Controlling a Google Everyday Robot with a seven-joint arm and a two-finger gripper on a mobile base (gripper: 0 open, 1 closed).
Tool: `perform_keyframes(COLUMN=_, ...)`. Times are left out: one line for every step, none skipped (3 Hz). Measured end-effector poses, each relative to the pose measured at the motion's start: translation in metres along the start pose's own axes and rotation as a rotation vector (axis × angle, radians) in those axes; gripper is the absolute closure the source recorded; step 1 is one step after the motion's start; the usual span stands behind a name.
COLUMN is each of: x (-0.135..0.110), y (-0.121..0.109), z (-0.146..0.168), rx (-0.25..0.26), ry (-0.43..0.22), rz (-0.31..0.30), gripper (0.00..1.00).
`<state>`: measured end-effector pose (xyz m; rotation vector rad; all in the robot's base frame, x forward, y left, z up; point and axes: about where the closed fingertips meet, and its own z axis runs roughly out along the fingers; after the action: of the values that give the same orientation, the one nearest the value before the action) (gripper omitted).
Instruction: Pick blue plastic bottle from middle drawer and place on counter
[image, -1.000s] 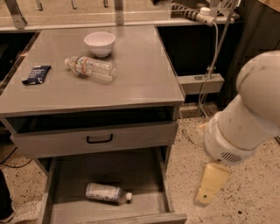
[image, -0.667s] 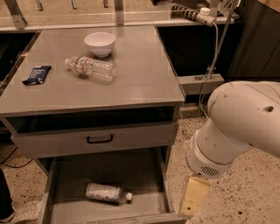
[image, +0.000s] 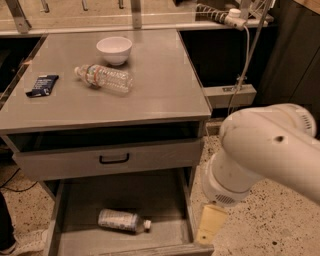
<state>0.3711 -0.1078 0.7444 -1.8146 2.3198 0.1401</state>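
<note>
Approaching: end effector (image: 212, 223) hangs by right edge of middle drawer (image: 131, 193); its grip is open and empty. Shift left, descend across midsection of lying blue plastic bottle (image: 120, 220).

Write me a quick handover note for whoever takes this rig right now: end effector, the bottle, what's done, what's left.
The end effector hangs low by the right front corner of the open middle drawer, apart from the bottle.
The blue plastic bottle lies on its side on the drawer floor, cap to the right.
Done: drawer open.
Left: grasp the bottle, lift it, and set it on the counter.
</note>
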Motion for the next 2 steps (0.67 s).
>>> perform_keyframes(x=-0.0212, y=-0.022, z=0.0743, rx=0.037, ry=-0.004, rz=0.025, gripper=0.0)
perform_keyframes(x=-0.0212, y=-0.022, z=0.0744, rx=0.037, ry=-0.004, rz=0.025, gripper=0.0)
